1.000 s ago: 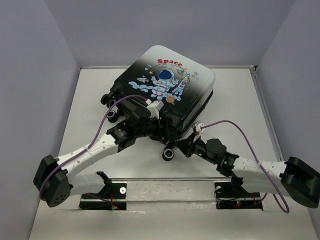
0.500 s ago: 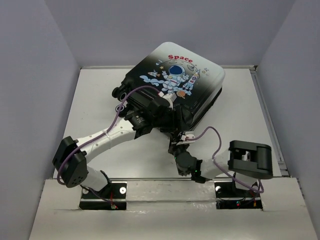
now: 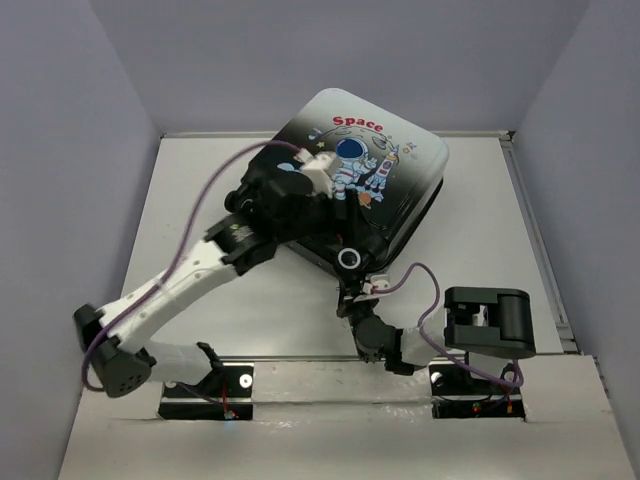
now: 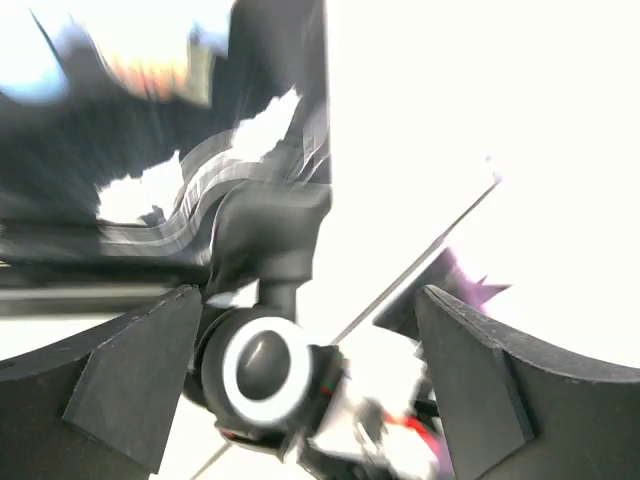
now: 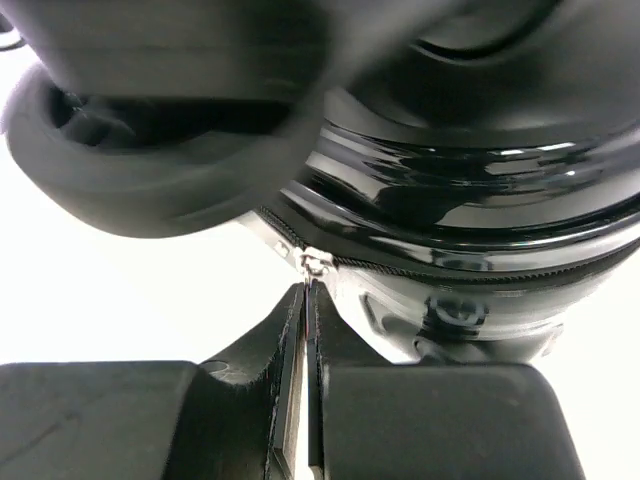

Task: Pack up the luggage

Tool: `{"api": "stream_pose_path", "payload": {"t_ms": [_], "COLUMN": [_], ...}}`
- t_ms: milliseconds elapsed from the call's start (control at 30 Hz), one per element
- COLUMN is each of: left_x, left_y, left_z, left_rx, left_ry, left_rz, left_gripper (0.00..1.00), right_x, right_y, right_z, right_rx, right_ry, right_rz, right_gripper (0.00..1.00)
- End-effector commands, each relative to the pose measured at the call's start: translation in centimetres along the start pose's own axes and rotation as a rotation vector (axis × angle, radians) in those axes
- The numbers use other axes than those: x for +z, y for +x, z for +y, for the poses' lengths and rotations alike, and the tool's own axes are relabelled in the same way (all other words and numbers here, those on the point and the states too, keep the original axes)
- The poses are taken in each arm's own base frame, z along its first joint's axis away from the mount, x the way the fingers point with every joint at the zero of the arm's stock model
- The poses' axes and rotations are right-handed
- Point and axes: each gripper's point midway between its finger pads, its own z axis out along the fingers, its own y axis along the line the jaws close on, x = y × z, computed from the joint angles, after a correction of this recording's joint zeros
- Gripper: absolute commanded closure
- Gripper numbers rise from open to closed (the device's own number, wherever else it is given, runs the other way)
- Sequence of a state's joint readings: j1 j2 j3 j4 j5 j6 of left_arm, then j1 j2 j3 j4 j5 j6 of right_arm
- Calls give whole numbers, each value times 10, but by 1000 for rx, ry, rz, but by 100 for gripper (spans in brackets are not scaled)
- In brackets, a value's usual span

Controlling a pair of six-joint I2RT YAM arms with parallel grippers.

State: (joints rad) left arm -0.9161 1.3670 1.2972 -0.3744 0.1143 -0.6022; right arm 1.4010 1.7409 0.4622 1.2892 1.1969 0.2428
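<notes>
Top external: one suitcase [image 3: 410, 180] on the bench [image 3: 470, 220]; left gripper [image 4: 308, 300] spread astride one wheel [image 4: 262, 365], right gripper [image 5: 305, 300] pinching the zipper pull [image 5: 314, 265].

Blurred close-up: the left hand [image 4: 310, 300] gapes wide, dark fingers [image 4: 130, 380] at both lower corners. The black luggage [image 4: 150, 120] fills the upper left, its wheel [image 4: 262, 368] at lower centre-left, with bright tabletop [image 4: 480, 100] at right.

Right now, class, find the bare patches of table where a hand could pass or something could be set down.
Bare table lies between the luggage and the right wall, and in the far-left corner, left of the luggage. Crowded: the near middle, where the left arm and right arm meet the luggage.
</notes>
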Motion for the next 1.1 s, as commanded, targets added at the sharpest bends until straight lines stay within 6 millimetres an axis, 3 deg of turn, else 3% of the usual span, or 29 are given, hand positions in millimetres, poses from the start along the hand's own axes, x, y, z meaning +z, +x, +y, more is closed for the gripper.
{"api": "stream_pose_path", "payload": {"t_ms": [0, 33, 67, 100, 133, 200, 233, 300, 400, 533, 800, 1067], "left_x": [-148, -173, -182, -192, -195, -184, -180, -184, -175, -161, -148, -118], "left_y": [-120, -135, -136, -130, -125, -101, -85, -73, -56, -60, -95, -105], "left_z": [-33, 1, 22, 60, 78, 122, 154, 194, 228, 238, 247, 270], "left_rx": [141, 135, 123, 111, 104, 89, 78, 67, 59, 64, 115, 137], "left_ry": [145, 32, -39, -164, -223, -342, -434, -589, -671, -644, -671, -705], "left_rz": [-487, -576, -593, -596, -591, -523, -481, -461, -424, -426, -415, -304], "left_gripper": [1, 1, 1, 1, 1, 1, 1, 1, 1, 1, 1, 1], "right_x": [-28, -28, -29, -31, -34, -36, -38, -40, -43, -45, -46, -47], "right_y": [-50, -46, -42, -39, -38, -33, -32, -31, -34, -30, -28, -29], "right_z": [47, 44, 40, 40, 42, 39, 35, 33, 31, 33, 35, 40], "right_rx": [455, 455, 444, 455, 448, 434, 430, 438, 440, 422, 418, 421], "right_ry": [-241, -233, -228, -235, -250, -253, -251, -261, -274, -287, -311, -338], "right_rz": [-63, -47, -36, -24, -9, 7, 18, 28, 38, 59, 56, 53], "right_gripper": [93, 93, 93, 93, 93, 93, 93, 93, 93, 93, 93, 93]}}
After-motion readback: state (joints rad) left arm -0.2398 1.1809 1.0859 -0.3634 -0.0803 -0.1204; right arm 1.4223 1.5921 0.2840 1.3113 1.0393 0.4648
